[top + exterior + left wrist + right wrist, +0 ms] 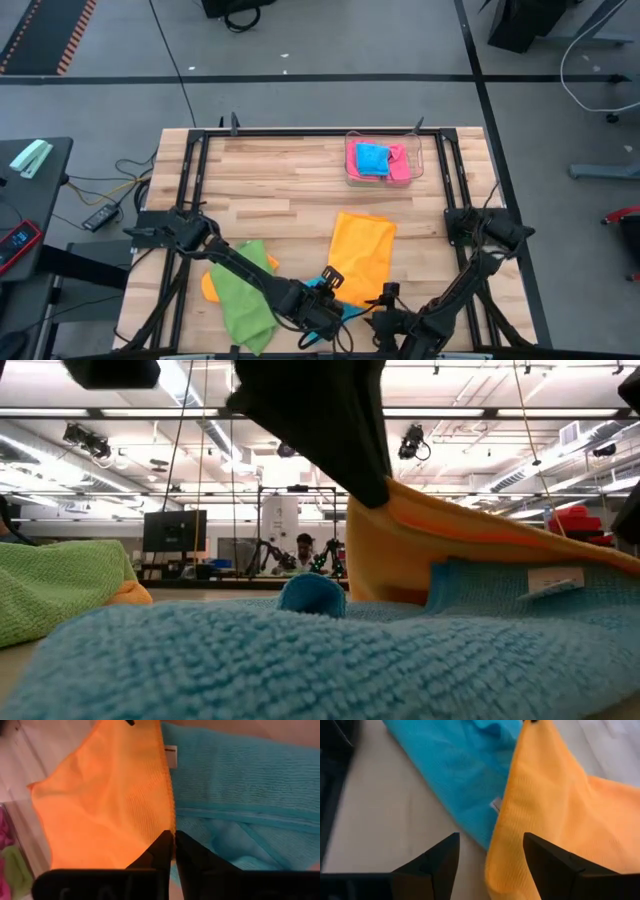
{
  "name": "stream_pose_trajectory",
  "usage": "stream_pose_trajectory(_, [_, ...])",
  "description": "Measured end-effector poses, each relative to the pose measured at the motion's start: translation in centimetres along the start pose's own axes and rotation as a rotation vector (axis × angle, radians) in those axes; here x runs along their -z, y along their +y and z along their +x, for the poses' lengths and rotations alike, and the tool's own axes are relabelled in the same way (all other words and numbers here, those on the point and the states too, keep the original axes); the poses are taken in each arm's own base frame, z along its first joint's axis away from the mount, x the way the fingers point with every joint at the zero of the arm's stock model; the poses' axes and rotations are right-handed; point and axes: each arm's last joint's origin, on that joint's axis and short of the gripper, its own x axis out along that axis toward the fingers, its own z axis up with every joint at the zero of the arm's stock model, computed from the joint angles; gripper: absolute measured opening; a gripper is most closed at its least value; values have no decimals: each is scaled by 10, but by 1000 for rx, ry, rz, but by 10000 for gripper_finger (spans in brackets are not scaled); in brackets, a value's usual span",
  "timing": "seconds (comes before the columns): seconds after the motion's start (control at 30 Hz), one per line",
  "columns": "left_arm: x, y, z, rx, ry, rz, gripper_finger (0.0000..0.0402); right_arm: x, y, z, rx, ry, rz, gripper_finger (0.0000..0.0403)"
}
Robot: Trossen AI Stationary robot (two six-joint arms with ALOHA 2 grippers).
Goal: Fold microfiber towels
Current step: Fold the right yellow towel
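The left tool (174,851) is pinched shut on the hem of the orange towel (362,250), at its near edge on the worktop (290,190). The right tool (490,857) stands partly open just beside the same edge and holds nothing. The sky blue towel (240,785) lies partly under the orange one. To fold well, I think both near corners should be held and carried together to the far edge, leaving the blue one behind.

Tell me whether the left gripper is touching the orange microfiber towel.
Touching. The left wrist view shows the left gripper with its fingers closed on the hem of the orange microfiber towel.
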Motion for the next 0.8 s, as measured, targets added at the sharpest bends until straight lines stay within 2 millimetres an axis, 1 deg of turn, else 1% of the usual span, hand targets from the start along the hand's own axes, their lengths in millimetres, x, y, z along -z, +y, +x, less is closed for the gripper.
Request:
stream_pose_trajectory(0.1, [1,0,0,2,9,-3,29,0,9,6,81,29,-49,229])
stream_pose_trajectory(0.17, [1,1,0,1,10,-6,19,5,13,9,128,62,-87,229])
stream_pose_trajectory(0.27, [2,1,0,2,16,-6,10,8,20,14,144,81,-117,229])
stream_pose_trajectory(0.37, [3,1,1,4,28,-21,14,16,24,20,158,97,-136,229])
stream_pose_trajectory(0.5, [4,3,1,-5,33,-29,34,20,19,20,196,118,-133,229])
stream_pose_trajectory(0.63, [4,3,1,-5,33,-29,29,23,13,18,243,153,-133,225])
stream_pose_trajectory(0.73, [4,2,1,-4,32,-28,16,25,11,18,258,164,-129,203])
stream_pose_trajectory(0.8, [4,2,1,-4,33,-28,11,25,11,17,257,172,-132,179])
